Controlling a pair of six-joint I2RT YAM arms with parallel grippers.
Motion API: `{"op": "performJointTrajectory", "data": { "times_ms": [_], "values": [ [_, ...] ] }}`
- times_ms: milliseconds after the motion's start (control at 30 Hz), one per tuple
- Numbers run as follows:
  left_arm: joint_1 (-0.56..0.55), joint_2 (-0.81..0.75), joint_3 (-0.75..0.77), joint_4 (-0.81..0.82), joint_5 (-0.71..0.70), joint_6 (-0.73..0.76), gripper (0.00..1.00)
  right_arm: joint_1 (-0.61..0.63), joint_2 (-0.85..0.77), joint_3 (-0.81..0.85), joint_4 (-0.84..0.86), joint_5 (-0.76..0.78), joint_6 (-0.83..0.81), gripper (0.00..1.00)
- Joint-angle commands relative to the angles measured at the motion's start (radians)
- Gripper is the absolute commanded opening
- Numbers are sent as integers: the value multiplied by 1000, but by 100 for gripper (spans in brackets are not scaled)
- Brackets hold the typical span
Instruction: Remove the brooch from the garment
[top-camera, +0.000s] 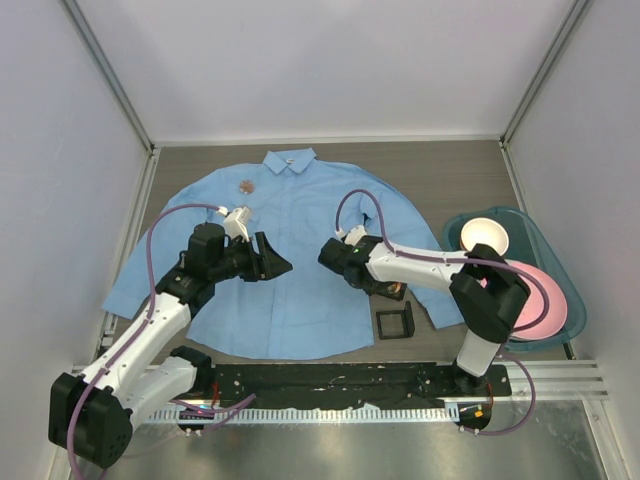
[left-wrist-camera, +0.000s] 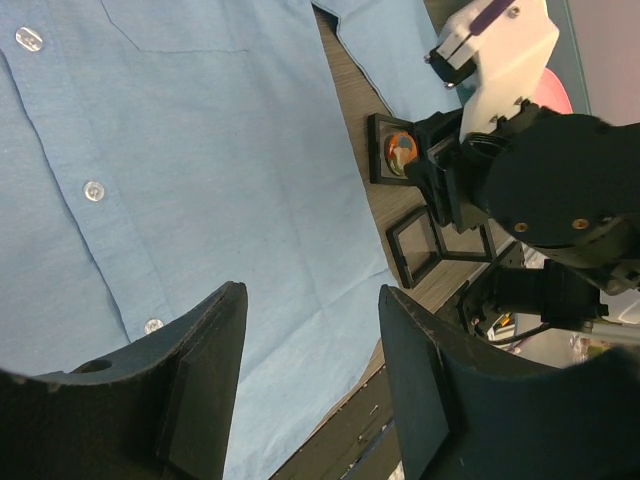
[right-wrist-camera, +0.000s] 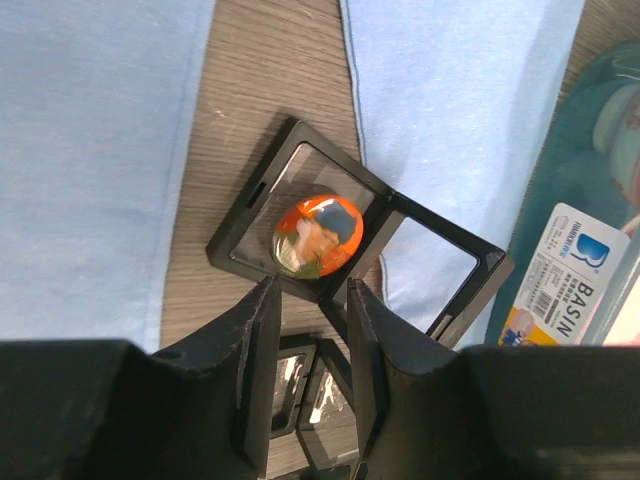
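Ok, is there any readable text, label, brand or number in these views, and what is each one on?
"BASIN": printed on a white sticker on the teal basin, right wrist view.
Blue logo on the same sticker, apparently a "B".
Small line beside the logo: too small to read.
Barcode digits on the sticker: too small to read.
The shirt has no readable text.
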Motion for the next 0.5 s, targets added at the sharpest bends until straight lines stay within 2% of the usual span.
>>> {"op": "performJointTrajectory", "data": {
  "times_ms": [0,100,267,467],
  "values": [
    [3,-11,21,33,15,12,59,7,-100,-2,39,-80,-27,39],
    [5,-5,32,38,14,5,60,7,-157,-10,91,-123,-47,41],
    [28,13,30,69,-40,-89,63,2,-278,-54,293,-255,-43,43],
    [98,91,88,-31,-112,-199,63,-7,-356,-88,482,-390,5,43]
  ]
}}
